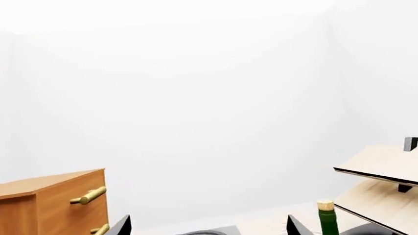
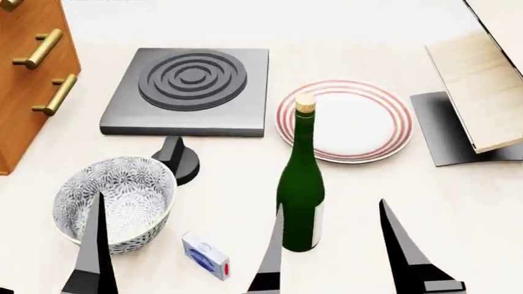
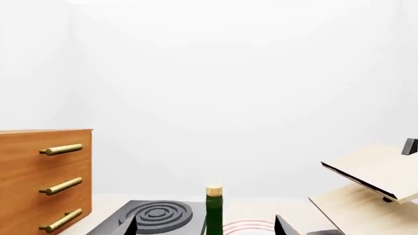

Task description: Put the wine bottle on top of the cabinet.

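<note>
Your left claw [image 2: 135, 236] hangs spread and empty over the bowl [image 2: 114, 202]. The wine bottle [image 2: 301, 184] stands upright on the table [image 2: 457, 202], ahead of your right claw's [image 2: 331, 245] parted fingers, ungripped. You're at the approach step: next, pinch the bottle, then lift toward the cabinet [image 2: 24, 79] at far left.
</note>
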Available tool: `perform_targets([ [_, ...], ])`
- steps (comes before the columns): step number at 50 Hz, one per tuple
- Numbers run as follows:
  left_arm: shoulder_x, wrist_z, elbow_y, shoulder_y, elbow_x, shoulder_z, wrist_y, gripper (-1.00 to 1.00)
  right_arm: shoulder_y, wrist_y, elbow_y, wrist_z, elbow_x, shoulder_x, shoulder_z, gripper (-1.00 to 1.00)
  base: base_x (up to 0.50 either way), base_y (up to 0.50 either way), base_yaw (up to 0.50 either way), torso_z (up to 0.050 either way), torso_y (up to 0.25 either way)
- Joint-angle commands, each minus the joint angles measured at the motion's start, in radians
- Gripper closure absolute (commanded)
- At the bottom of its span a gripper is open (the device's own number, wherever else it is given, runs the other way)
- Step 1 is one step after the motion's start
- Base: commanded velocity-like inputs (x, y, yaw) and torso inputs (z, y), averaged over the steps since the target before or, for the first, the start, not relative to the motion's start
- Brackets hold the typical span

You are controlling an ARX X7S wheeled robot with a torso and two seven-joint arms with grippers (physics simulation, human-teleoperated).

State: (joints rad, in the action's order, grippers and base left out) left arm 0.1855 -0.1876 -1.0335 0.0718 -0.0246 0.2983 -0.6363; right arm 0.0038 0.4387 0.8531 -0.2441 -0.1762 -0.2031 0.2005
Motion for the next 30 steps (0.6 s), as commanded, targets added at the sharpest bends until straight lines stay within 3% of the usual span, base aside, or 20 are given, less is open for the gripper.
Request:
perform_targets([
  [1,-0.011,0.022,-0.001,0.003,-0.013,-0.014,0.000,-1.00,0.001,0.002,0.009,0.011,0.014,0.009,-0.014,-1.00,0.50,0.00,0.00,0.000,0.000],
  [26,0.000,0.003,0.010,0.000,-0.001,-0.014,0.011,-1.00,0.000,-0.021,-0.013,-0.005,0.006,-0.006,-0.004,-1.00,0.50,0.00,0.00,0.000,0.000],
  [30,0.002,0.002,0.012,0.002,0.001,-0.011,0.012,-1.00,0.001,-0.034,-0.015,-0.004,0.013,-0.012,0.009,-1.00,0.11,0.00,0.00,0.000,0.004],
])
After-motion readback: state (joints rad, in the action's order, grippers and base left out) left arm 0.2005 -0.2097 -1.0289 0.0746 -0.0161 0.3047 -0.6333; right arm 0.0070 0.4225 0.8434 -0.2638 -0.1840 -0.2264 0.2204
